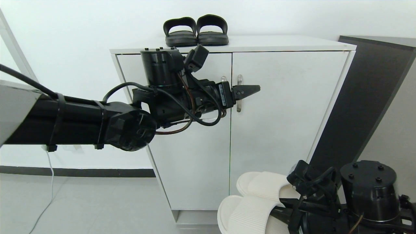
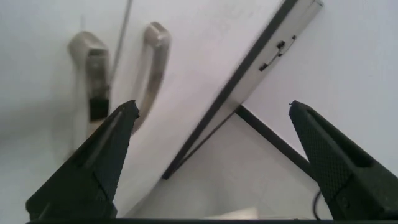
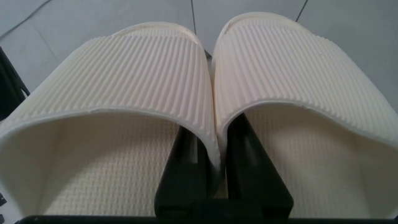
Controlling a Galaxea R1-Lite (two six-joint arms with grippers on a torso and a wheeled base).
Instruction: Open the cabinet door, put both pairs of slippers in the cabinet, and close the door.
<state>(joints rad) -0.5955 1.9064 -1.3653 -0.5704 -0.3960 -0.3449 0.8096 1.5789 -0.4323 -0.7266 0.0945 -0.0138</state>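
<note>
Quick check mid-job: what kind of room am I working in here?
Probably a home entryway, or a mock-up of one: a white two-door cabinet against a plain wall, black slippers on top of it, and a bare grey floor.

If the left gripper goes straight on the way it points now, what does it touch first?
Probably the right cabinet door, past its handle. The left gripper, open, points slantwise at that door; depth is unclear; a finger might catch the handle.
</note>
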